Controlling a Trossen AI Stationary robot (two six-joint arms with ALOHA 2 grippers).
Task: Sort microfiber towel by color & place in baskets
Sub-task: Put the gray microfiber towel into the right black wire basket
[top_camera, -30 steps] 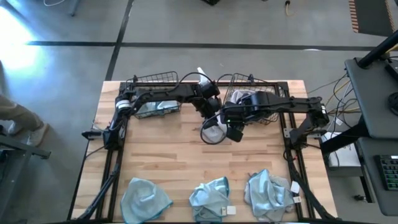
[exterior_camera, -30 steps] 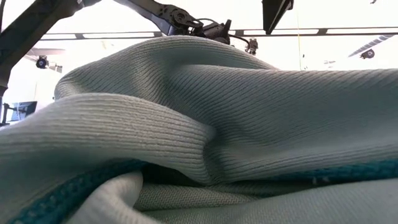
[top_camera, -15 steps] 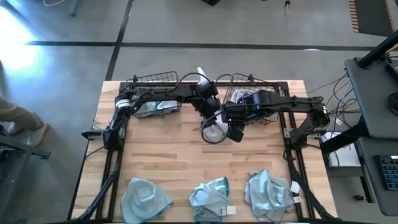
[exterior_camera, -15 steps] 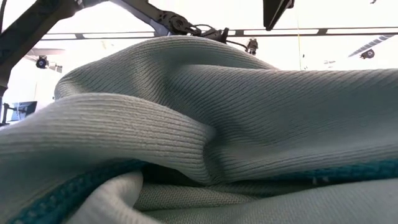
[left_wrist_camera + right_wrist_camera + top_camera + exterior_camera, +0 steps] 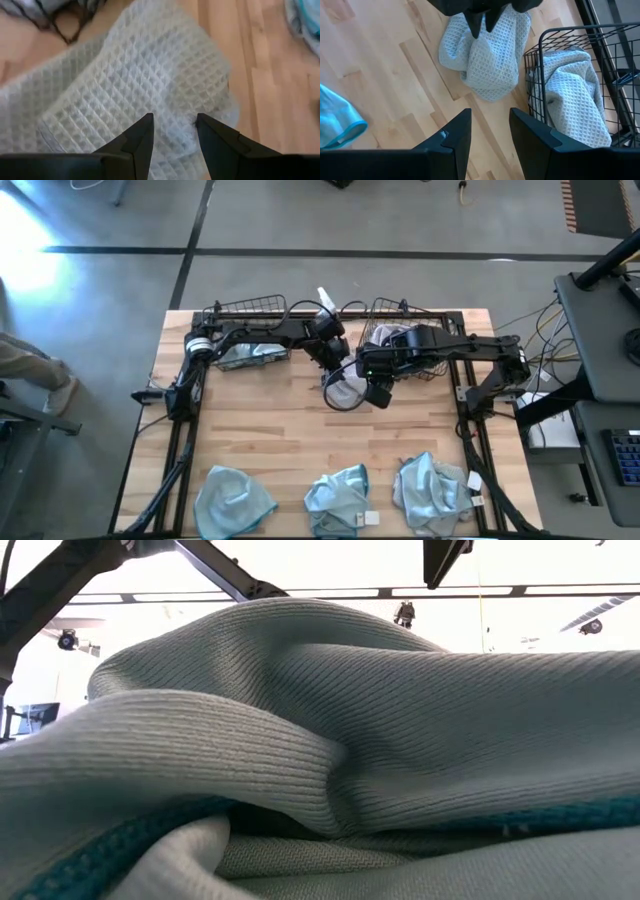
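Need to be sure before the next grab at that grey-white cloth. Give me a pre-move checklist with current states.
1. Left tool open: ok, fingers apart over the grey-white cloth.
2. Cloth free of a grip: ok, it lies on the table, nothing pinched.
3. Right tool empty: ok, open above bare wood.
4. Right basket ready: ok, one grey-white cloth already inside.
5. Teal cloths out of the way: ok, at the near edge.
6. Low view usable: not ok, a cloth fills it.
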